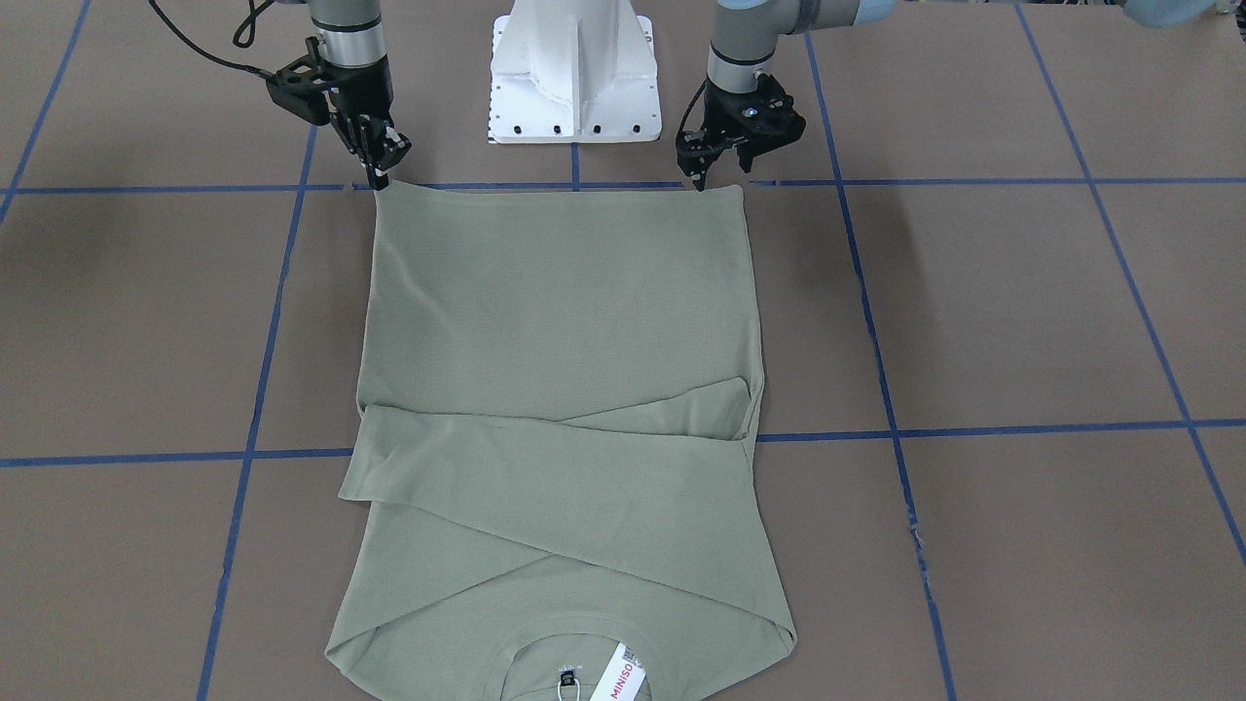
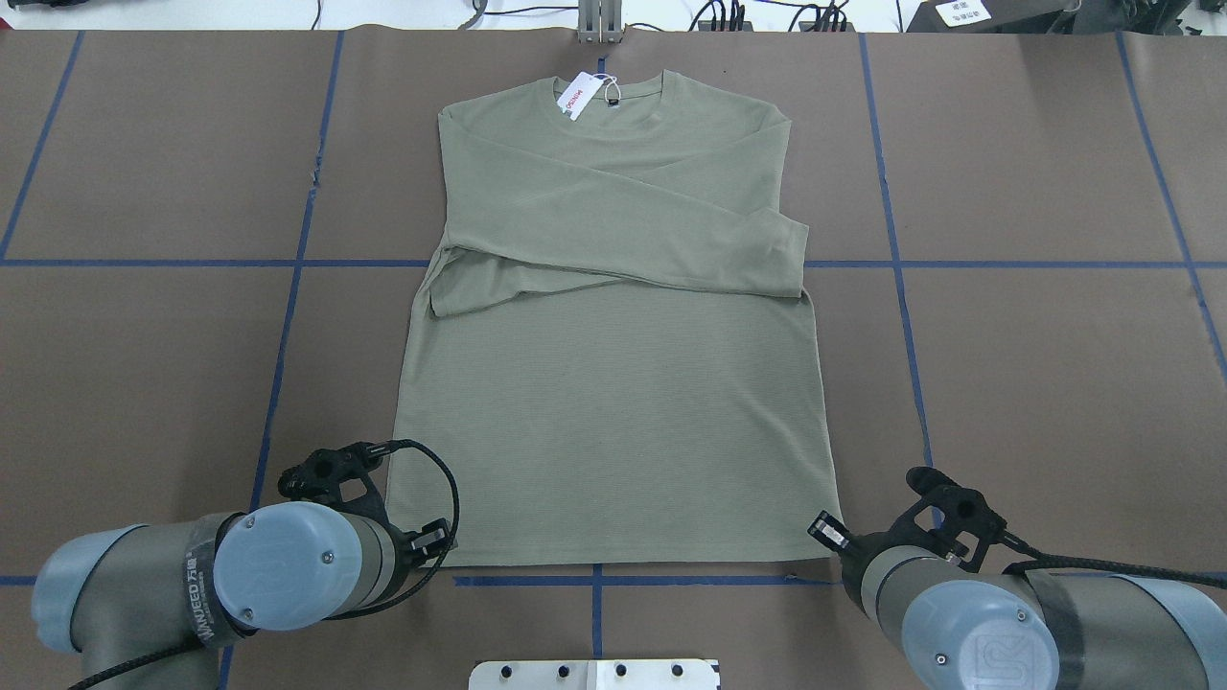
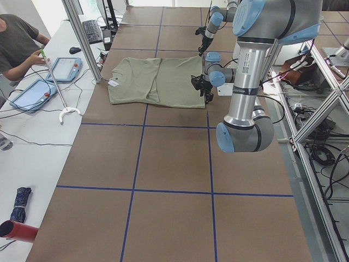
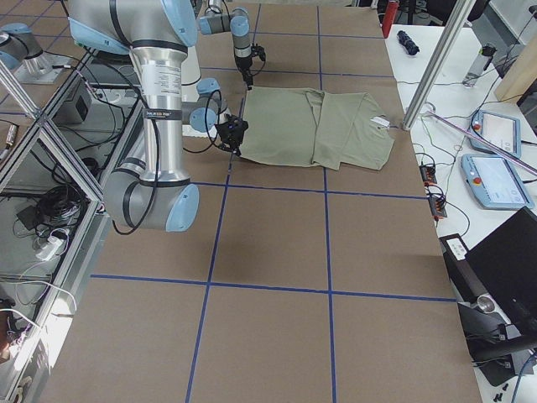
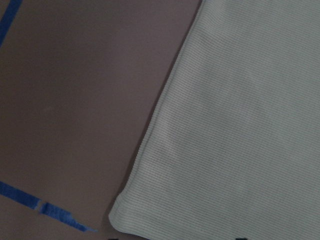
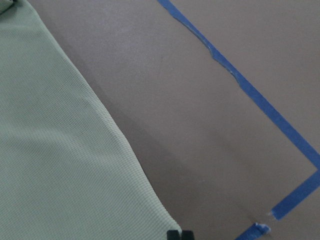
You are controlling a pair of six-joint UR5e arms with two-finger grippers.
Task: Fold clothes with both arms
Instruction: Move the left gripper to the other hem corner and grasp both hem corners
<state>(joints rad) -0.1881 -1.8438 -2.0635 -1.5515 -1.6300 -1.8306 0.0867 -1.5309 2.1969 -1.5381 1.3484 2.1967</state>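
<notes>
Table: brown paper-covered surface (image 1: 1022, 312) marked into large squares by blue tape lines (image 1: 973, 429).
Shirt: sage-green long-sleeve shirt (image 2: 613, 402) lies flat at the middle of the table, with its collar on the far side from the robot and its bottom hem nearest the robot.
Sleeves: both sleeves (image 2: 623, 240) are folded inward and cross over the chest.
Left arm: silver and grey left arm (image 2: 192, 575) reaches down to the hem corner on the robot's left.
Right arm: right arm (image 2: 1007, 623) reaches down to the opposite hem corner.
Base: white pedestal (image 1: 574, 78) stands between the two arms, just behind the hem.
Left gripper: black left gripper (image 1: 720, 175) has its fingers spread apart at the hem corner and grips nothing.
Right gripper: right gripper (image 1: 378, 175) has its fingertips drawn almost together right at the hem corner; I cannot tell whether cloth is pinched.
Tag: white MINISO hang tag (image 2: 579, 96) rests at the collar.
</notes>
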